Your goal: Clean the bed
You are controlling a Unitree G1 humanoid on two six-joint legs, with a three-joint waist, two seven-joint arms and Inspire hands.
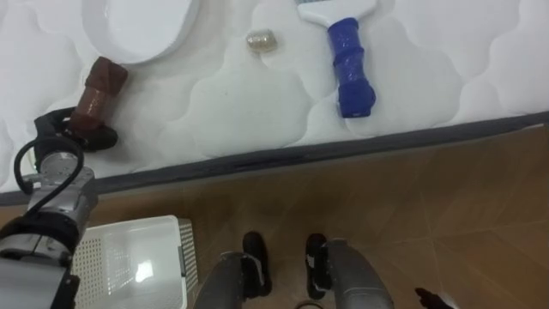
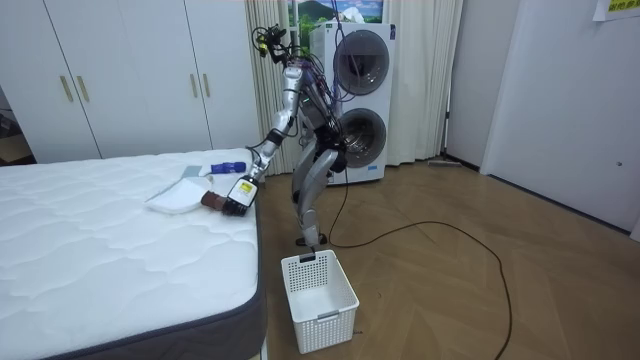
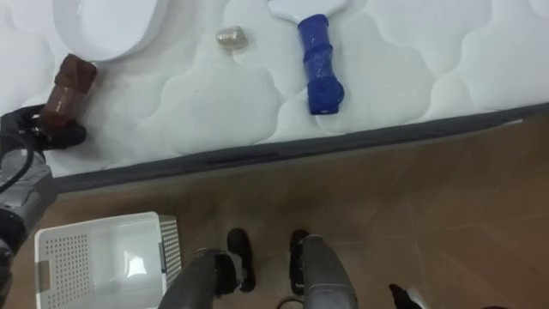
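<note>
The robot stands on the wood floor (image 1: 429, 197) close against the side of the bed (image 1: 240, 112), and the room view shows it leaning forward over the mattress with its left arm reached out. The left hand (image 1: 81, 133) rests on the quilted top near the edge, its dark fingers curled round the near end of a brown handle (image 1: 101, 86). The far end of the handle meets a white dustpan (image 1: 137, 26), which lies flat on the mattress further in. To the right of the dustpan, apart from it, sits a small pale lump (image 1: 262, 41) (what it is made of I cannot tell). Further right lies a brush (image 1: 352, 77), its blue handle pointing toward the bed's edge and its white head toward the middle of the bed. Neither the lump nor the brush is touched by a hand. A dark tip of the right hand (image 1: 426, 298) shows at the lower right edge of the eye view, and I cannot tell whether it is open or closed. A white basket (image 1: 90, 266) with perforated walls stands on the floor to the robot's left, just beside its feet and below the left arm. In the room view it is near the bed's corner. Behind the robot stand a washer (image 2: 360, 65) and white wardrobes (image 2: 130, 80).
</note>
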